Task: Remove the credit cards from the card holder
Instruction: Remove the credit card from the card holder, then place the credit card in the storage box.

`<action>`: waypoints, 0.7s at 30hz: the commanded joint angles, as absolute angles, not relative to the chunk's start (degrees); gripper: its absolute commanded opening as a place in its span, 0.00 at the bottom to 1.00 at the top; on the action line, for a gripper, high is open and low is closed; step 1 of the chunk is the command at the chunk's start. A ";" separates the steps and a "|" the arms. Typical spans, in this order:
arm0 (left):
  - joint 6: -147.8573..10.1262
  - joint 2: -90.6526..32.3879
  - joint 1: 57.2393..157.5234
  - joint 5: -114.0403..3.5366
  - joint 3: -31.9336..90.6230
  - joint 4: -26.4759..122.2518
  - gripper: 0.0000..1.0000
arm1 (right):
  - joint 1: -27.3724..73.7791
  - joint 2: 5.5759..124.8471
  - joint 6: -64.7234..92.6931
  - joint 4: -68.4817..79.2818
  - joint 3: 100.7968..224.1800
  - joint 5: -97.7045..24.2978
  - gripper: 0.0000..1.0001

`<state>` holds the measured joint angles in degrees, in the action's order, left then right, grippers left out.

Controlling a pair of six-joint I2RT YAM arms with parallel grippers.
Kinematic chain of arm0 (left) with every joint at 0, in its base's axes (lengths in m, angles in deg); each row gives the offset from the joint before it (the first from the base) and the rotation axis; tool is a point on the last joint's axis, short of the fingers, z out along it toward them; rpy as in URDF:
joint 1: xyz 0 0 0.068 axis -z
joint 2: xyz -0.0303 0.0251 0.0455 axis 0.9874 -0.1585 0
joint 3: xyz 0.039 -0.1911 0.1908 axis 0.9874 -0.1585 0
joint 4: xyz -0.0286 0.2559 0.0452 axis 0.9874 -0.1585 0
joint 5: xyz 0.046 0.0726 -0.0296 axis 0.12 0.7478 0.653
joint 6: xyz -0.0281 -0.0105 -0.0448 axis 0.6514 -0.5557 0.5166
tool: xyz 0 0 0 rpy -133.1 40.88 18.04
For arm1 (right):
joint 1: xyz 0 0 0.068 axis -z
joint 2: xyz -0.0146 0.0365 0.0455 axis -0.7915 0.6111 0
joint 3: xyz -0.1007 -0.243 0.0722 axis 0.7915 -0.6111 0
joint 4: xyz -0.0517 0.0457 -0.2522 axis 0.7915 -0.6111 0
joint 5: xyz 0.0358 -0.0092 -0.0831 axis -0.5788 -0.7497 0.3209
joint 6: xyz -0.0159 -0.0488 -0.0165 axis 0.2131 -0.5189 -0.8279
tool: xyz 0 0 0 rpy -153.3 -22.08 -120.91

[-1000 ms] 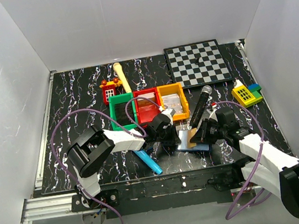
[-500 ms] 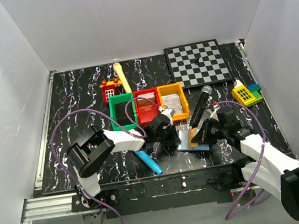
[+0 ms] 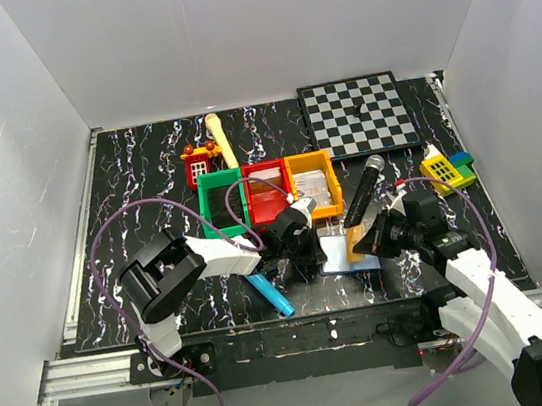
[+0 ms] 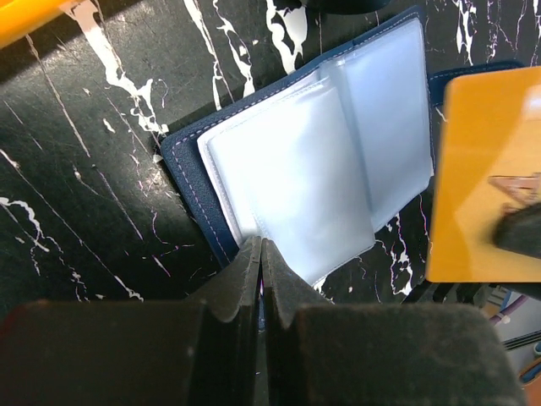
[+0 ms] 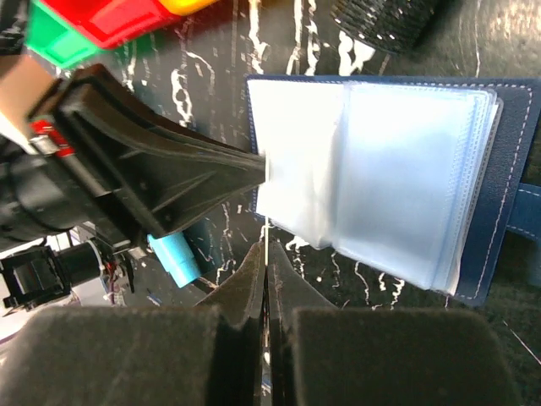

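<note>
The card holder point(image 3: 341, 253) lies open on the table, navy outside with pale blue-grey clear pockets; it also shows in the left wrist view point(image 4: 313, 161) and the right wrist view point(image 5: 397, 178). My left gripper point(image 3: 308, 251) point(image 4: 260, 250) is shut on the holder's near left edge and pins it down. My right gripper point(image 3: 382, 238) point(image 5: 265, 254) is shut on an orange card point(image 3: 365, 239) point(image 4: 490, 169), held above the holder's right half. In the right wrist view the card point(image 5: 266, 227) shows only edge-on as a thin line.
Green point(image 3: 222, 202), red point(image 3: 267, 190) and orange point(image 3: 314, 182) bins stand just behind the holder. A black microphone point(image 3: 362, 192) lies to its right rear, a cyan toy microphone point(image 3: 269, 294) to its left front. A chessboard point(image 3: 358, 115) and a yellow toy house point(image 3: 445, 170) sit further back right.
My right gripper has drawn back to the right with the orange card, which now shows apart from the holder's pockets. The left gripper has stayed on the holder.
</note>
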<state>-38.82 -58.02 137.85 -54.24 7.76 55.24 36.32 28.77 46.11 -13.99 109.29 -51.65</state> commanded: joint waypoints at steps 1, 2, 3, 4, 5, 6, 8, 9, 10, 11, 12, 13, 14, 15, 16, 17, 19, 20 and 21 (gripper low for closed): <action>-40.45 -57.53 138.19 -52.18 5.34 46.75 0.00 | 36.69 24.83 44.53 -18.96 114.53 -51.30 0.01; -40.80 -56.92 138.19 -52.09 5.17 46.84 0.00 | 36.69 24.04 43.83 -20.01 115.50 -51.12 0.01; -41.15 -56.04 138.27 -52.00 5.25 46.84 0.00 | 36.69 23.34 43.12 -21.24 116.38 -50.86 0.01; -41.42 -55.16 138.19 -51.91 5.25 46.93 0.01 | 36.69 22.89 42.42 -21.95 117.34 -50.77 0.01; -42.03 -53.93 138.19 -51.91 5.25 46.84 0.07 | 36.69 22.37 41.46 -23.08 118.22 -50.68 0.01; -42.39 -52.88 138.19 -51.91 5.25 46.75 0.14 | 36.60 22.02 40.49 -24.05 119.28 -50.68 0.01; -43.26 -49.63 138.19 -51.74 5.95 46.14 0.35 | 36.51 21.57 38.99 -25.29 120.86 -50.60 0.01; -43.35 -47.00 138.27 -51.48 6.82 43.87 0.41 | 36.34 21.40 38.03 -25.90 121.74 -50.33 0.01; -43.53 -44.46 138.19 -51.56 7.53 43.15 0.48 | 35.90 21.05 37.41 -26.60 122.44 -49.55 0.01; -43.36 -41.82 138.19 -51.21 8.15 42.28 0.52 | 35.72 20.78 36.88 -27.13 123.15 -49.11 0.01; -43.27 -39.62 138.27 -50.60 9.02 40.79 0.55 | 35.37 20.43 36.36 -27.49 123.76 -48.84 0.01; -43.01 -37.33 138.19 -49.55 9.90 39.30 0.57 | 35.19 20.34 35.91 -27.84 124.38 -48.75 0.01; -43.00 -35.31 138.27 -48.41 10.52 38.06 0.60 | 34.93 20.43 35.21 -28.19 125.17 -48.84 0.01; -43.18 -33.29 138.19 -47.79 11.05 36.66 0.62 | 34.58 20.52 34.60 -28.54 126.04 -49.27 0.01; -43.44 -31.01 138.19 -45.26 11.31 35.43 0.65 | 34.23 20.87 33.64 -28.63 126.92 -50.06 0.01; -43.97 -29.16 138.19 -44.19 11.23 34.28 0.66 | 33.70 21.48 32.84 -28.46 128.06 -51.72 0.01; -44.85 -24.59 138.19 -41.38 9.66 33.65 0.73 | 31.95 23.32 30.39 -29.07 130.70 -56.02 0.01; -45.55 -21.43 138.19 -40.32 7.56 34.87 0.77 | 30.20 24.29 29.16 -29.16 132.02 -58.83 0.01; -45.64 -17.83 138.10 -39.61 4.58 36.97 0.83 | 28.09 25.43 27.75 -29.33 133.34 -60.68 0.01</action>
<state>-43.34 -27.77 138.09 -46.19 9.32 37.97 33.06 22.63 34.24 -28.92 126.93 -52.11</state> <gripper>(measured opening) 0.750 0.030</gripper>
